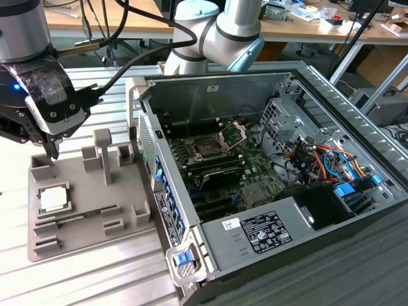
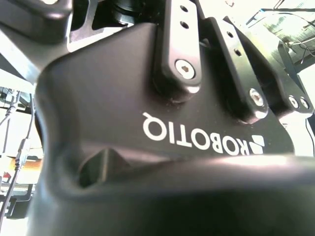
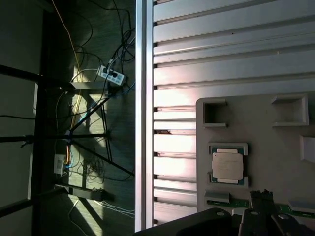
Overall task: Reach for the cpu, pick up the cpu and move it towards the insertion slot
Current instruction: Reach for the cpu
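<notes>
The cpu (image 1: 54, 199), a small flat square chip with a silvery-white metal top and a thin tan rim, lies flat in a square recess of a grey moulded plastic tray (image 1: 89, 191). The tray rests on a ribbed aluminium surface (image 1: 95, 280) at the exterior view's left, just beside an open black-and-silver computer case (image 1: 210, 95). A long thin green memory stick (image 1: 76, 218) lies in a narrow groove of the same tray, near the cpu, on the side toward the camera.

The black gripper (image 1: 51, 145) hangs above the cpu and apart from it. It points downward and nothing is visible in it. Its jaws are clenched. The first wrist view looks straight down on the cpu in its recess, with dark parts of the gripper at the frame's edge close to it.

The insertion slot (image 1: 207, 150), a square dark socket in a silver metal frame, sits on the green circuit board (image 1: 255, 185) inside the case, well apart from the cpu. Its hinged silver wire-lever bracket (image 1: 233, 132) stands raised at the slot's far side. The silver and pale blue robot arm (image 1: 223, 32) rises behind the case. Red, blue and orange cables (image 1: 319, 159) bundle at the case's end on the exterior view's right.
</notes>
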`<state>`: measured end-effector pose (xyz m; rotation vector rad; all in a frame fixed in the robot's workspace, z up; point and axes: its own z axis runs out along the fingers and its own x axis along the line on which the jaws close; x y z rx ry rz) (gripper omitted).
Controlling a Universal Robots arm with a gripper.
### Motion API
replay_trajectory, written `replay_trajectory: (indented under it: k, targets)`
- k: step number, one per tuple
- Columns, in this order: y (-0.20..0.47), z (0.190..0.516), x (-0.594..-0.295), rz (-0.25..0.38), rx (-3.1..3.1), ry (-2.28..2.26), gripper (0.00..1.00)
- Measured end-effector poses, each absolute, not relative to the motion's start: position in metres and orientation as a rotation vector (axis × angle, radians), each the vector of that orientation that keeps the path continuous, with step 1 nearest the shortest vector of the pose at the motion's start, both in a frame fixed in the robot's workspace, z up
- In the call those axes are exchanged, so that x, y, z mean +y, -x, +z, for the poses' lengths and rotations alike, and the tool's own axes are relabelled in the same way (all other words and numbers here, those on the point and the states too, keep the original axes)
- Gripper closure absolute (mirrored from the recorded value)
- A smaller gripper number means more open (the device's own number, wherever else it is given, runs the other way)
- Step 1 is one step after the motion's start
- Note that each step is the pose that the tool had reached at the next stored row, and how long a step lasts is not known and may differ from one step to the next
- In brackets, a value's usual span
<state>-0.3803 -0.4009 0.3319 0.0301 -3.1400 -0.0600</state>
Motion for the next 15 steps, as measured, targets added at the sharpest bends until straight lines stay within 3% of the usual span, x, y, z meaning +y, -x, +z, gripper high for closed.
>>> replay_trajectory:
  k: [15]
  targets:
    - [0.3803, 0.3292, -0.4009, -0.06, -3.14, -0.03, 0.89]
